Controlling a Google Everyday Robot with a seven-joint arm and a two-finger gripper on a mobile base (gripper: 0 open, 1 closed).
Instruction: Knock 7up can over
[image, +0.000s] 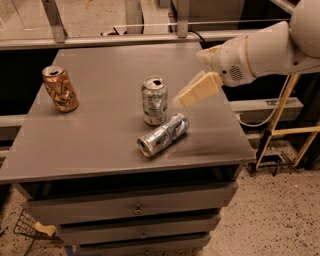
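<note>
The 7up can (154, 100), silver with a pale green and white label and an open silver top, stands upright near the middle of the grey table (90, 135). My gripper (192, 93), with cream-coloured fingers on a white arm reaching in from the right, hovers just right of the can, a little apart from it and at about its top height.
A shinier silver can with dark markings (163, 135) lies on its side just in front of the 7up can. An orange-gold can (60, 88) stands upright at the table's left. Drawers sit below the tabletop. A yellow stand (280, 125) is at the right.
</note>
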